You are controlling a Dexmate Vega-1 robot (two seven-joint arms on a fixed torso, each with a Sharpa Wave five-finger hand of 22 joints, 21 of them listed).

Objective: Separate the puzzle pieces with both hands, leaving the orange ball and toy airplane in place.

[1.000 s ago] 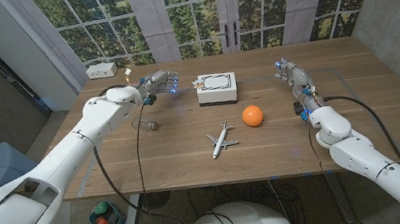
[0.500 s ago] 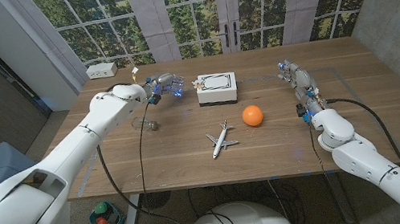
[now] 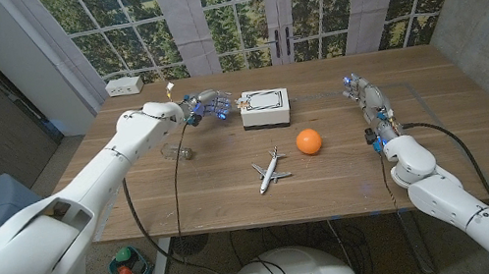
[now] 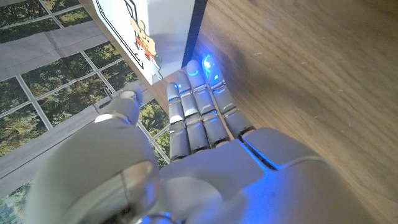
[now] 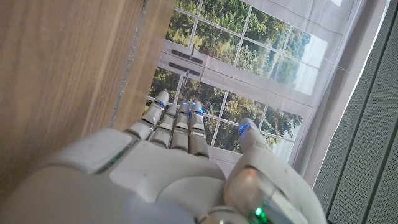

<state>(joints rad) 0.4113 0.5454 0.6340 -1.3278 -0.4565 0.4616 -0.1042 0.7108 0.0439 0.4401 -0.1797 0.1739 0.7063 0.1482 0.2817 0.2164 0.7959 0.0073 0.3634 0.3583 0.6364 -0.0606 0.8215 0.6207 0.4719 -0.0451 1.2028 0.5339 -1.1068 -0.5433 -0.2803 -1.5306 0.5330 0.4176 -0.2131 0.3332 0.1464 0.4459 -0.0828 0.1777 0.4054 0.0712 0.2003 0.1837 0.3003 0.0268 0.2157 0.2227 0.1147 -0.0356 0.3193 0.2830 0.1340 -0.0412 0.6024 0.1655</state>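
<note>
Your left hand (image 3: pixel 205 106) is up by the white puzzle block (image 3: pixel 266 108), fingers (image 4: pixel 198 106) partly curled and almost touching its side, holding nothing. Your right hand (image 3: pixel 363 97) stands far off on the other side, fingers straight, empty too. The orange ball (image 3: pixel 309 141) and toy airplane (image 3: pixel 271 169) sit close together on the table (image 3: pixel 235 198), nearer you than the block.

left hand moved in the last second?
Yes. In the head view the left hand has moved toward the white puzzle block, closing most of the gap; the block itself stayed put.
</note>
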